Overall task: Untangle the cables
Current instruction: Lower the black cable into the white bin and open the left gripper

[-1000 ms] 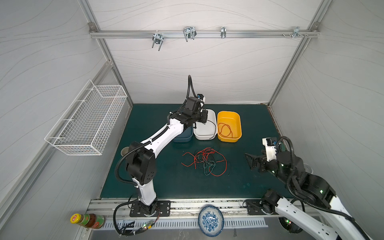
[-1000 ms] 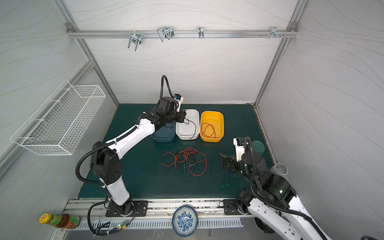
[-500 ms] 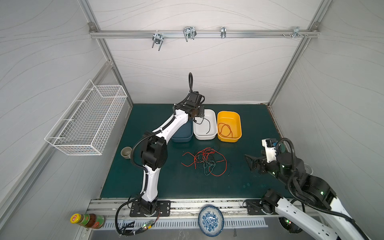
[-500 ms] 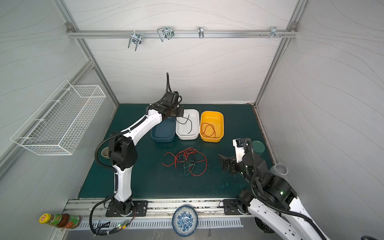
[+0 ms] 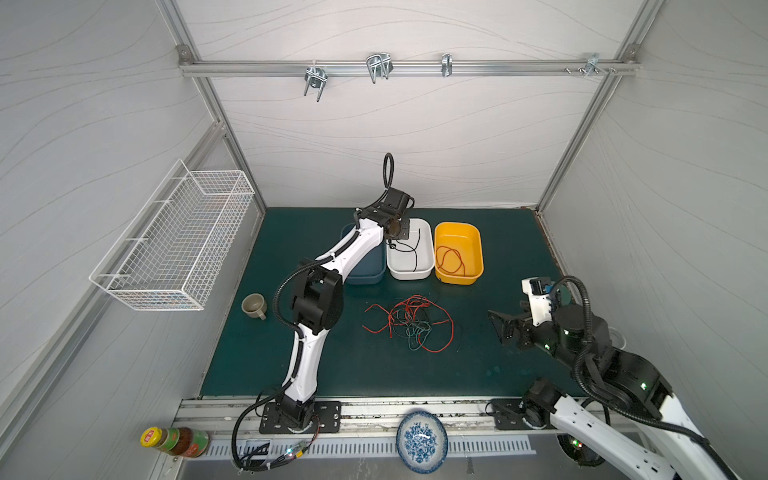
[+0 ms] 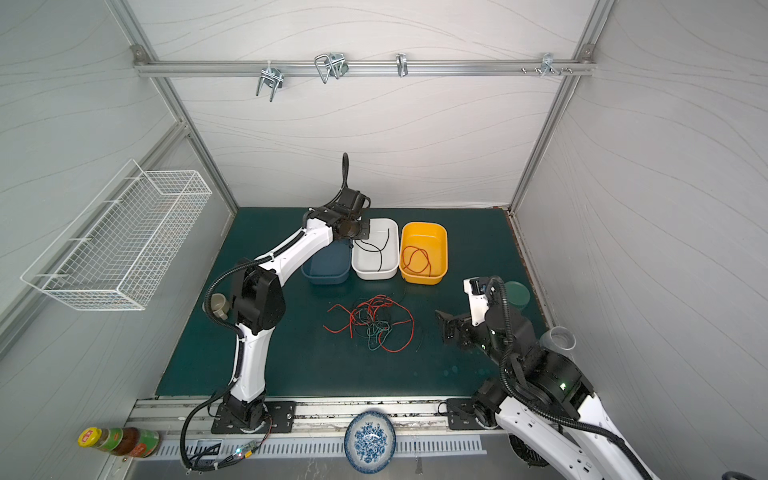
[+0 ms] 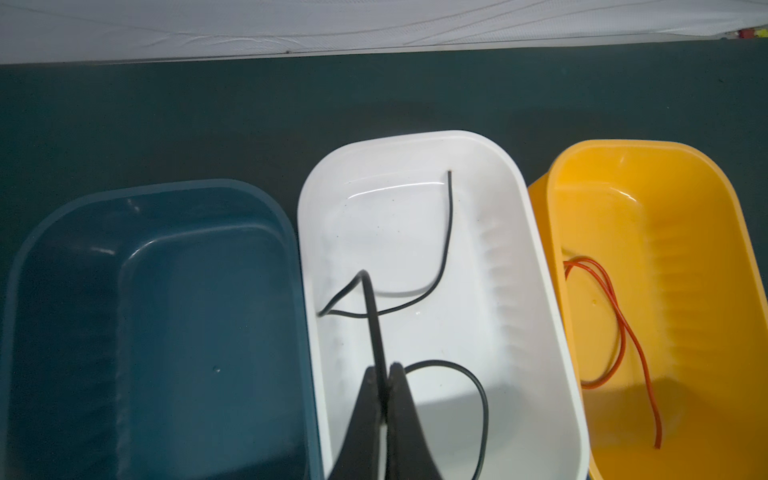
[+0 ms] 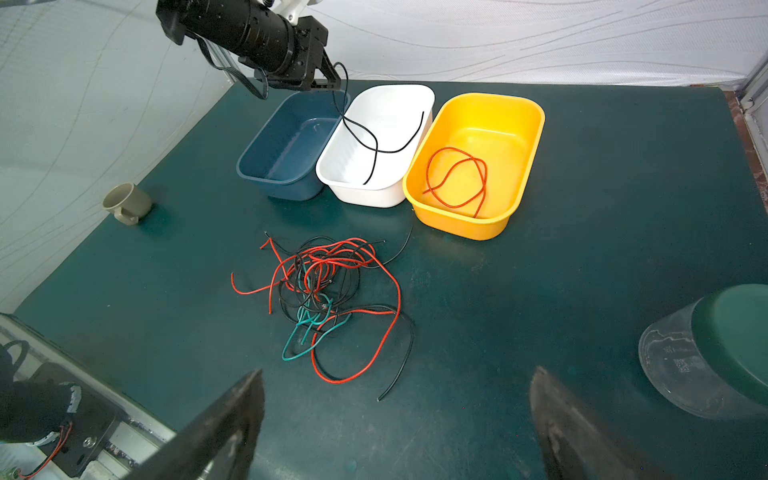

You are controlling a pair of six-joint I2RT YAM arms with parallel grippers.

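Mid-drop of one sorted cable. Left end effector (image 7: 384, 374) above the white tub (image 7: 415, 137), clamped on a black cable (image 7: 450, 216) draped into that tub. One red cable (image 8: 457, 178) lying in the yellow tub (image 8: 536, 124); blue tub (image 8: 266, 166) alongside. Remaining cables (image 8: 328, 286) knotted in a red, black and teal heap on the tabletop (image 8: 582, 270), in front of the tubs. Right end effector (image 8: 397, 374) spread wide, holding nothing, near the heap. Probably next: release over the white tub, then pinch a loose end from the heap and draw it out gently.
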